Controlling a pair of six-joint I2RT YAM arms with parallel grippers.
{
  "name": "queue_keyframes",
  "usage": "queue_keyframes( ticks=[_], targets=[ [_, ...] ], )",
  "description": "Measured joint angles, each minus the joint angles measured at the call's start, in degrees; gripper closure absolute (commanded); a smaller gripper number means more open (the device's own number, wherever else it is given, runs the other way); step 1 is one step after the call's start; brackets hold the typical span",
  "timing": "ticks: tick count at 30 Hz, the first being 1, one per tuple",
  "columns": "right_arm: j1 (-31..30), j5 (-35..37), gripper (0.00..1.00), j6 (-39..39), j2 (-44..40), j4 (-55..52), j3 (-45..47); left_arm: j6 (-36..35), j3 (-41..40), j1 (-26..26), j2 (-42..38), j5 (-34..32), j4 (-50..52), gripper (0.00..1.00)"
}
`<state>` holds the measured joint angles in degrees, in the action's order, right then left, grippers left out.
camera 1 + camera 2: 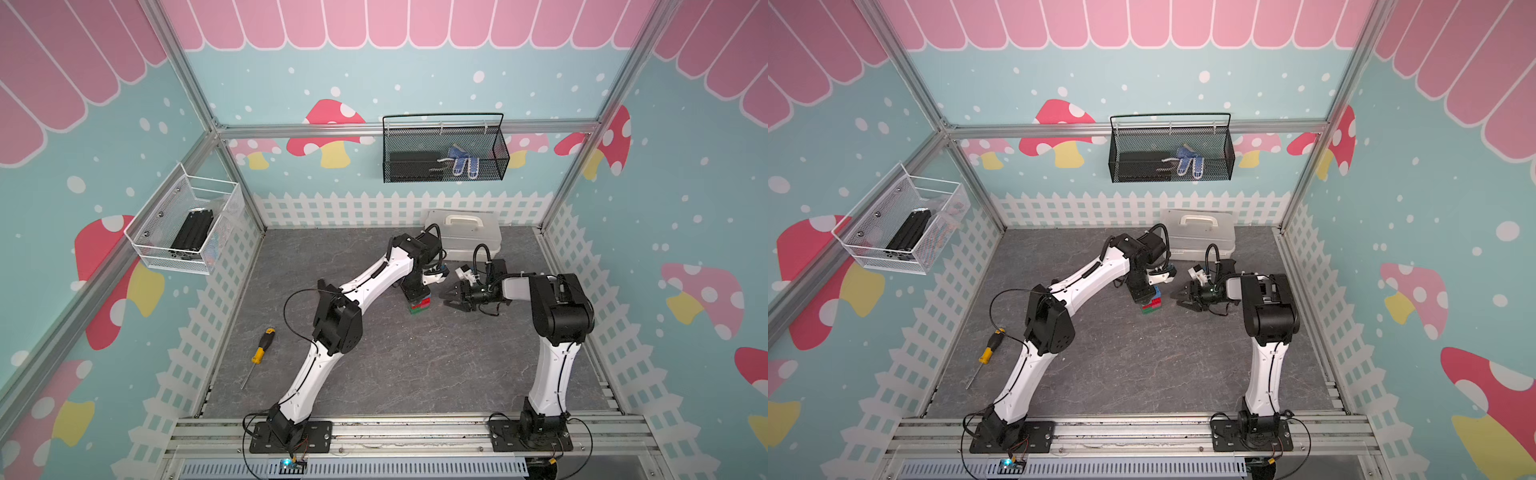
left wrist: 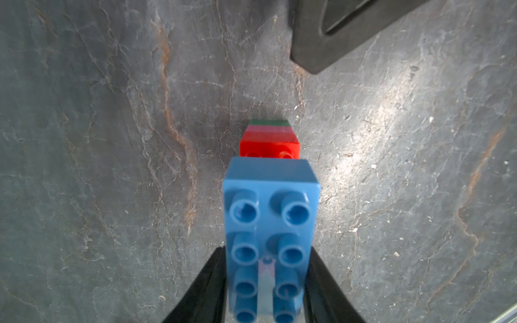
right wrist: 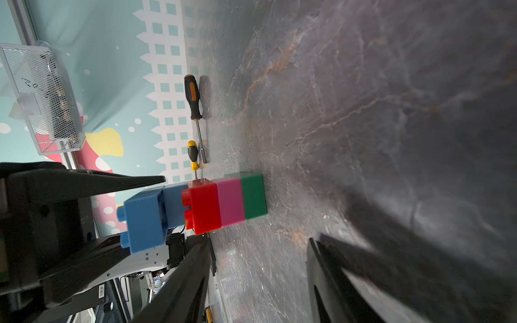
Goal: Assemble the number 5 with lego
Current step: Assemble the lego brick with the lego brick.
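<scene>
- Grey stone-patterned tabletop (image 1: 415,365), inside walls (image 1: 415,83) painted with mushrooms and a white fence.
- A barcode sticker (image 3: 101,290) on the left arm is too small to read.
- The number 5 (image 3: 223,204) stands right under the left pincer (image 2: 266,250). From the tabletop up it runs green brick (image 3: 254,195), pink brick (image 3: 230,202), red brick (image 3: 204,207), short blue brick (image 3: 173,204), long blue brick (image 3: 144,221).
- The left pincer straddles the long blue brick; whether it grips or hangs loose cannot be told.
- The right pincer (image 1: 444,299) gapes empty just beside the stack.

I'm seeing the lego stack (image 3: 201,207) banded blue, red, pink and green from the top down. My worktop (image 2: 112,139) is dark grey, veined with pale and rusty lines. The screwdriver (image 1: 258,355) handle is yellow and black.
</scene>
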<state>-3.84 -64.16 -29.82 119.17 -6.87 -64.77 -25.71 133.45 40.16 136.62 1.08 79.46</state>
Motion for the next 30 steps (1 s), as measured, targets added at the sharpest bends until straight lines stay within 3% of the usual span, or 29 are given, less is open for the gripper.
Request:
queue_keyframes(
  ticks=[13, 23, 30],
  targets=[
    [0.0, 6.29, 0.42, 1.77, -6.03, -4.07, 1.49, 0.24, 0.52, 0.13, -0.09, 0.02, 0.0, 0.45],
    [-0.61, 16.65, 0.42, 4.22, -14.73, -6.78, 7.1, 0.22, -1.53, 0.72, -3.15, -0.07, -0.02, 0.42],
    [-4.74, 25.46, 0.42, 5.97, -18.14, -8.09, 9.75, 0.22, -2.71, 0.74, -6.91, -0.31, 0.0, 0.41]
  ],
)
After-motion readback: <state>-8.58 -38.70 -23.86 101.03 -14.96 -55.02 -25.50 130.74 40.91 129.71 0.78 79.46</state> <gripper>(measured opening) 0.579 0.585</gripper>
